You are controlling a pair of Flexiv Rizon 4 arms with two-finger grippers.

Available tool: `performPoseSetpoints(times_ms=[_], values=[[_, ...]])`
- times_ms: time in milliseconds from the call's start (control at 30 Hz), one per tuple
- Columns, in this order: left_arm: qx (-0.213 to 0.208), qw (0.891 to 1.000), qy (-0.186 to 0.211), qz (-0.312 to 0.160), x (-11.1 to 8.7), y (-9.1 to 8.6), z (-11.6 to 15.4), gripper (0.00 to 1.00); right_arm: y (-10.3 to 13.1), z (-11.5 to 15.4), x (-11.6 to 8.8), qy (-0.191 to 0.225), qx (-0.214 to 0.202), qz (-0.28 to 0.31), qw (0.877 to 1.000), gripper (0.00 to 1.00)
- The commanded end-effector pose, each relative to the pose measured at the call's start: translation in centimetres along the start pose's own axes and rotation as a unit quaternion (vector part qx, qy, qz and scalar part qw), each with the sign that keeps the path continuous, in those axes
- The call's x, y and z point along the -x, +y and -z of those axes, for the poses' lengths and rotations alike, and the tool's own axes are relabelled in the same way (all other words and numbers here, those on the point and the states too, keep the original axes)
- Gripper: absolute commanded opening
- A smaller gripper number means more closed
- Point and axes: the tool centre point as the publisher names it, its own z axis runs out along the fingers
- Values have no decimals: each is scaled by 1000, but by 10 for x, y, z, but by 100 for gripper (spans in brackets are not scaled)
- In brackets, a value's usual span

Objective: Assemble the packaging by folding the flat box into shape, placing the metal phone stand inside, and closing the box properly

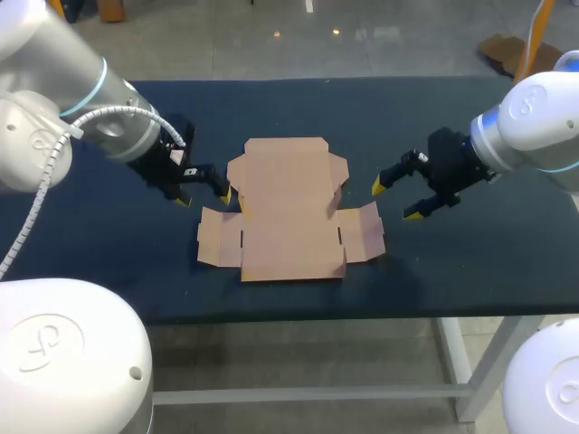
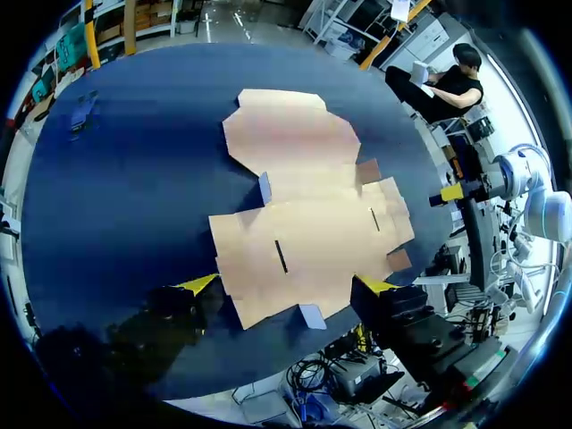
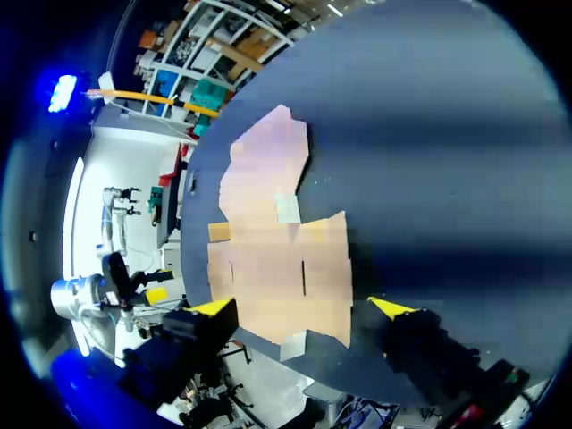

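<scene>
Flat box lay unfolded on the dark table, brown card, panels and side flaps spread out. Two short slits showed in its broad near panel.

Left gripper sat at the box's left edge, level with the notch where the far panel meets the left side flap. Fingers stood wide apart, nothing clamped. One yellow tip was right at the card's edge; could not tell whether it touched. The other tip was out over bare table, farther from the box.

From the left wrist, the box lay ahead of that gripper, its nearest edge reaching in between the two spread tips.

Right gripper hung just beside the box's right side flap, apart from it. Fingers likewise spread, holding nothing.

From the right wrist, the box lay ahead of that gripper, its near edge lying in the gap between the open fingers. No contact seen.

Both arms came in from opposite sides of the box, grippers facing each other across it.
</scene>
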Motion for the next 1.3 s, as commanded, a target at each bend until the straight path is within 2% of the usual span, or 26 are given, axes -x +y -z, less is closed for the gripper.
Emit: performPoseSetpoints(times_ms=[33,167,333,733,833,900,1200,1300], values=[[-2,1000,-6,-3,-2,-9,0,100,11,-3,1,10,-16,0,1000,100],[-14,1000,-8,-9,0,-20,1,100,25,-7,0,30,-27,-2,999,100],[-26,1000,10,-2,5,-32,0,100,39,-15,-3,55,-34,-6,998,100],[-29,999,23,4,17,-54,-2,100,77,-44,-8,61,-16,18,998,100],[-26,1000,9,5,18,-58,-2,100,85,-48,-5,83,-35,11,996,100],[-22,1000,-10,12,22,-58,1,100,85,-48,-5,83,-35,11,996,100],[-22,1000,-10,12,22,-58,1,100,85,-48,-5,83,-35,11,996,100],[-20,1000,-8,2,21,-64,-6,100,91,-53,-3,83,-33,13,996,100]])
